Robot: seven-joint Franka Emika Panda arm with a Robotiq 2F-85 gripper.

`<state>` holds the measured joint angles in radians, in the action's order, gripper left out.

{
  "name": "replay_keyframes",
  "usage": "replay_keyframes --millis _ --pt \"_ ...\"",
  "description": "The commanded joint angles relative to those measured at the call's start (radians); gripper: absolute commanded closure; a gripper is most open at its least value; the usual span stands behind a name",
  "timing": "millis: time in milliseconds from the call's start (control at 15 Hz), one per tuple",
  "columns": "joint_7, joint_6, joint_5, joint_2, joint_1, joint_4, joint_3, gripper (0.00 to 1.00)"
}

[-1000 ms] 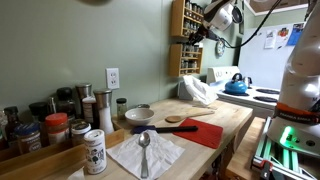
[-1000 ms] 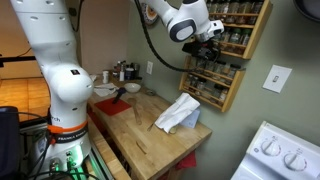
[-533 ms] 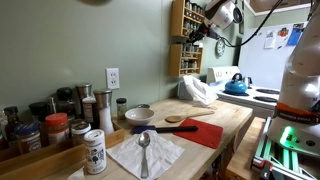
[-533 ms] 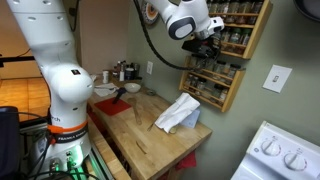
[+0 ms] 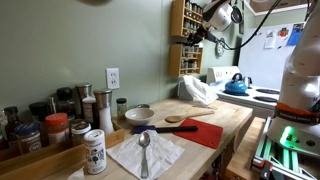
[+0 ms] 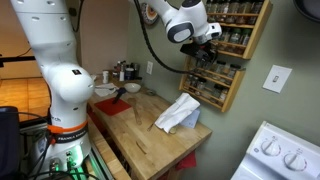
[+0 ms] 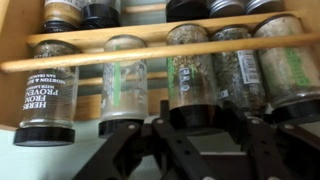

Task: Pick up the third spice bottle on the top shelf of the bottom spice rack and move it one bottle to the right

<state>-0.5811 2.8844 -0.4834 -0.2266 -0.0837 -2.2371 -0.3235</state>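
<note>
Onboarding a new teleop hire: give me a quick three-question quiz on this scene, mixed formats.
1. True or false: the gripper hangs over the counter, far from the wall racks.
2. Wrist view: how many jars show in the row at the gripper?
3. The kettle on the stove is: A red, B blue, C white.
Key: 1 false; 2 five; 3 B.

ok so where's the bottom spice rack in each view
In an exterior view: bottom spice rack on the wall, top centre-right.
In an exterior view: bottom spice rack right of centre.
Wrist view: its top shelf of jars fills the frame.
Shared landmark: the gripper at the rack.
</note>
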Motion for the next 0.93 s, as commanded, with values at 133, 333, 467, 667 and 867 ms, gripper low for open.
replay_keyframes --millis 133,333,467,667,867 --pt "-0.018 0.021 -0.023 0.004 -0.010 -0.008 -0.010 0.05" --pt "-0.010 0.029 -0.030 0.010 -0.011 -0.001 -0.010 0.00" --pt "-0.013 0.032 -0.040 0.014 -0.016 0.004 -0.012 0.00" --pt "-0.026 0.035 -0.067 0.016 -0.028 0.009 -0.016 0.06" --pt "-0.035 0.054 -0.110 0.019 -0.044 0.016 -0.019 0.21"
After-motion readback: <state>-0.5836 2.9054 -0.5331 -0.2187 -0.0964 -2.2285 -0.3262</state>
